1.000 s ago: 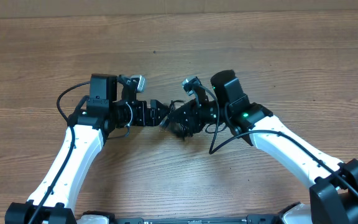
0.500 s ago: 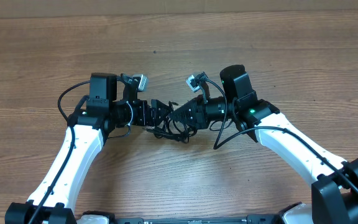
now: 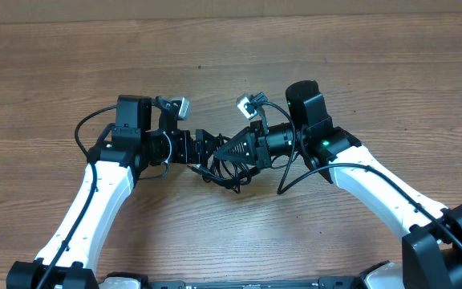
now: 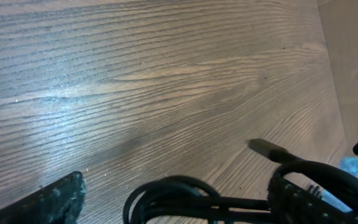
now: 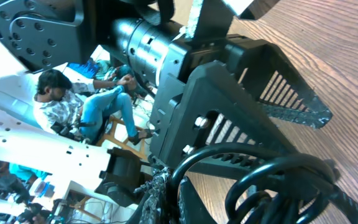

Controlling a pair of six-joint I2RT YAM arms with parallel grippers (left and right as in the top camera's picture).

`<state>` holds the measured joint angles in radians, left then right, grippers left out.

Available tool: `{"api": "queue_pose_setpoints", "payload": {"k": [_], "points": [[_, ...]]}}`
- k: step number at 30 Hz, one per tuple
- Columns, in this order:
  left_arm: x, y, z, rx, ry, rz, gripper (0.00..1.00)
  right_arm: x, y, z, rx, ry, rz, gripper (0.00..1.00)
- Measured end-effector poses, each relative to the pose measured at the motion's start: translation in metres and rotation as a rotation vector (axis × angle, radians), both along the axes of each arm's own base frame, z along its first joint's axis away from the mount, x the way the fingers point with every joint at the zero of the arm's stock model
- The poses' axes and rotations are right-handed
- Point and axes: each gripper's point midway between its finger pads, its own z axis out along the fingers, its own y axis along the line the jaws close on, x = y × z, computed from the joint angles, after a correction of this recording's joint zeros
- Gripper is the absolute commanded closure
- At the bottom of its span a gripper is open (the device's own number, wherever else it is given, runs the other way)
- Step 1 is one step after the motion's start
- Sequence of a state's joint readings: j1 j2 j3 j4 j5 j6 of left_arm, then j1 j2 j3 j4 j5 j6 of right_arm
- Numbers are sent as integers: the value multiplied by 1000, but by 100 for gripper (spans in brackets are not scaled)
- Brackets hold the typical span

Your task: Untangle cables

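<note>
My left claw [image 3: 205, 149] is spread wide, right at the centre of the overhead view. On my left wrist camera one finger [image 4: 61, 198] sits in the lower left corner and the other [image 4: 300, 200] in the lower right, well apart. The cables [image 4: 185, 200] loop through the gap along the bottom edge, and I'm gripping nothing on this side. One plug end [image 4: 267, 148] pokes out toward the right, above the wood grain of the tabletop [image 4: 135, 74].

My right claw [image 3: 229, 151] is clamped tight, its tip pointing at the left claw, the two nearly nose to nose. On the right wrist camera the black strands curl across the bottom of the frame, and one arc springs right from my pinched fingertips at lower centre, so it looks like I've got a strand of the cables there. The exact pinch point is hidden at the frame edge. The left claw's slatted finger [image 5: 278, 93] fills the upper right of that view.

From overhead, the bundle is a small dark tangle just below the two claw tips, in the middle of the frame.
</note>
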<state>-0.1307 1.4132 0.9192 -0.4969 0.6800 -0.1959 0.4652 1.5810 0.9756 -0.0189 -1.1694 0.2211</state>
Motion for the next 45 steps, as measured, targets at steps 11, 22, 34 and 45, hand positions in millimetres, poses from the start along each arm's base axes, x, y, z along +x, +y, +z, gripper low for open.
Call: {"api": "queue_pose_setpoints", "payload": {"k": [11, 22, 34, 45], "points": [[0, 0, 0, -17, 39, 38, 0, -5, 1, 7, 28, 23, 31, 96], [-14, -20, 18, -134, -17, -125, 0, -2, -1, 7, 26, 20, 20, 96], [-24, -29, 27, -166, -115, -263, 0, 6, -14, 16, 68, 4, 23, 96], [-23, -33, 31, -170, -161, -296, 5, -7, -16, 31, 143, -46, 121, 96]]}}
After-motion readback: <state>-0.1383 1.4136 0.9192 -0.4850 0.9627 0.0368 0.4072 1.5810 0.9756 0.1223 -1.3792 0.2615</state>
